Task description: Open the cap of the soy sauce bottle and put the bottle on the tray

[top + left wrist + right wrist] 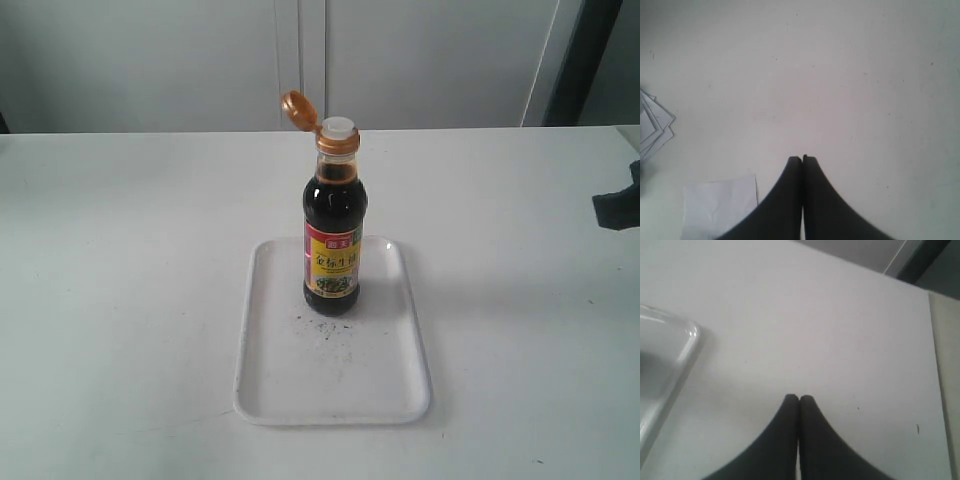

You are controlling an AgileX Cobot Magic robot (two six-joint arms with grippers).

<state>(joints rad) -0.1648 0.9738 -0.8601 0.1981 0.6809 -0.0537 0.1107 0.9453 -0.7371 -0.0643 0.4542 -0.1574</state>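
The soy sauce bottle stands upright on the far part of the white tray. Its golden cap is flipped back to the left on its hinge, and the white pour spout is bare. My left gripper is shut with nothing in it, over bare table, and does not show in the exterior view. My right gripper is shut and empty too, off to the tray's right; a corner of the tray shows in its wrist view. Only a dark part of the right arm shows at the exterior view's right edge.
White papers lie on the table near the left gripper, with more sheets beside them. The table's edge runs close to the right gripper. A wall and a dark post stand behind the table.
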